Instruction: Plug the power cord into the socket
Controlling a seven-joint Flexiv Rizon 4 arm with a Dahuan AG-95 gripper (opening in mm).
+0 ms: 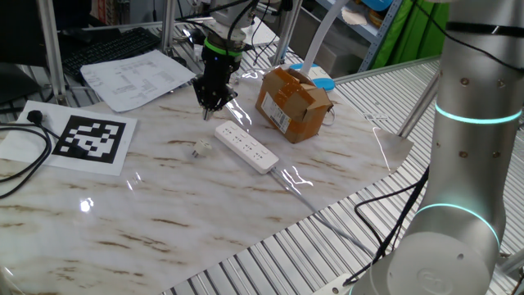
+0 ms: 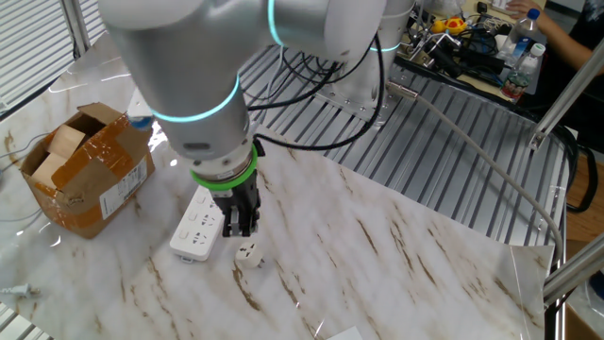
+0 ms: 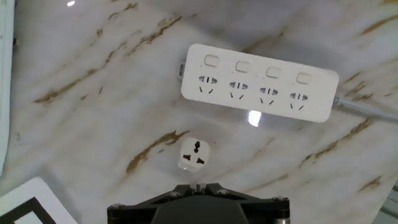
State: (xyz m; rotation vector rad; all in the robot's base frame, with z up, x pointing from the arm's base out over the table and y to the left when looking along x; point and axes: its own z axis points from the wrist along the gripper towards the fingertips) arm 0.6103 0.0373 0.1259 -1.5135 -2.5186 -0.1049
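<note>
One open cardboard box (image 2: 85,170), contents unclear; gripper (image 2: 238,227) closed, empty, near small white plug.

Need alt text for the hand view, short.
A small white plug lies loose on a marble table, apart from a white four-outlet strip lying above it in the picture. The dark hand edges in at the bottom.

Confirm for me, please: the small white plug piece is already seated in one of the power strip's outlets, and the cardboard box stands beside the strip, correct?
Not quite. In the hand view the plug piece lies loose on the marble table, apart from the power strip, whose four outlets are empty. The cardboard box does stand beside the strip.
</note>
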